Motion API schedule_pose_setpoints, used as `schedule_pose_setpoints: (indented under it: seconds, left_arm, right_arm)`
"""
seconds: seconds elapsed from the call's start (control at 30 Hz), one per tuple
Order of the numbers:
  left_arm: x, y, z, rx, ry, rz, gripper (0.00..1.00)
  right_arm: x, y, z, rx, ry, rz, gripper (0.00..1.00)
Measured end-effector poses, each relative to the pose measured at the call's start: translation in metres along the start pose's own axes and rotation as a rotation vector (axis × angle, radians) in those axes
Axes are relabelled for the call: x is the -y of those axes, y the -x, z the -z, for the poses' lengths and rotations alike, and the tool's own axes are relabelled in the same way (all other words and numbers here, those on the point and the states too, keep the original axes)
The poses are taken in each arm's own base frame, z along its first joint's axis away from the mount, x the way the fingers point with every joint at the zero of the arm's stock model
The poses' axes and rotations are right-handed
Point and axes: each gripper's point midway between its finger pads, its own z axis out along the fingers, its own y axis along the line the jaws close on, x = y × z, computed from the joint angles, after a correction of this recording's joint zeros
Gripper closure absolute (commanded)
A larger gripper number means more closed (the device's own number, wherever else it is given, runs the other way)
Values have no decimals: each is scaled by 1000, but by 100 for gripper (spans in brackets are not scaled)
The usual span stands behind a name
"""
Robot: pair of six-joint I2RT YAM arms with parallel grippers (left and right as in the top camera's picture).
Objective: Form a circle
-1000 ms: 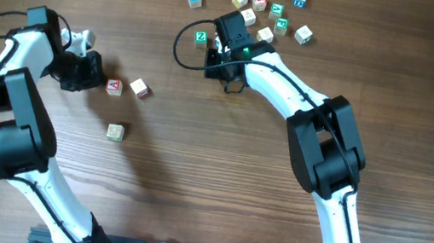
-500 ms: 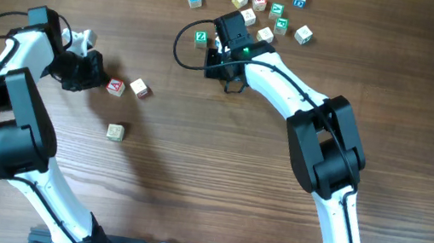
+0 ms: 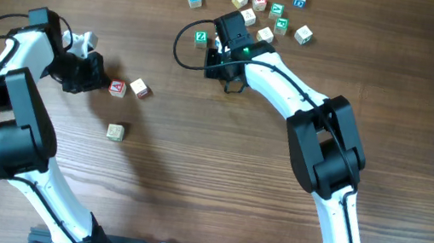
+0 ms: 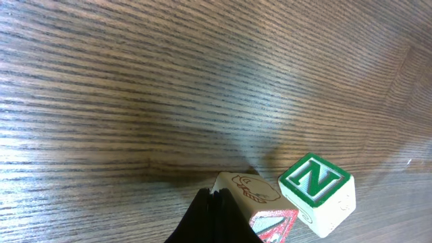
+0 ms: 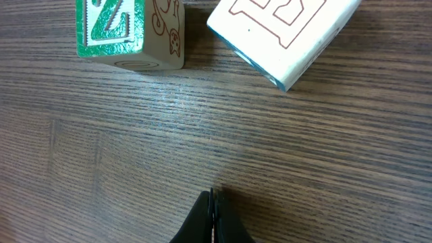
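You've got a dark wood-grain table (image 3: 191,178). Right at the tips of your left gripper (image 4: 216,197) lies a red-printed cube (image 4: 253,202), with a green N cube (image 4: 317,192) just beside it, right of the tips. A pale cube (image 3: 115,131) lies alone, apart from those two. Ahead of your right gripper (image 5: 211,196): green Z cube (image 5: 128,30) ahead-left, red-outlined letter cube (image 5: 283,27) ahead-right. Near that gripper there's a loose scatter of cubes (image 3: 277,10) printed blue, green and red.

Green N cube (image 4: 316,192), red-printed cube (image 4: 255,197), brown woodgrain table (image 4: 169,81)
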Motion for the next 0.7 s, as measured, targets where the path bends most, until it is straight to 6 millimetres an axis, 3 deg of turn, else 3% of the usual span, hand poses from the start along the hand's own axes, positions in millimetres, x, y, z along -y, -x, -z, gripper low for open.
schedule_pose_setpoints:
  seconds: [0.23,0.7]
  left_arm:
    - [1,11,0,44,-5,-21,96]
    - [5,11,0,44,-32,-21,96]
  right_arm:
    - [0,0,0,0,0,0,95]
    - [0,0,0,0,0,0,95]
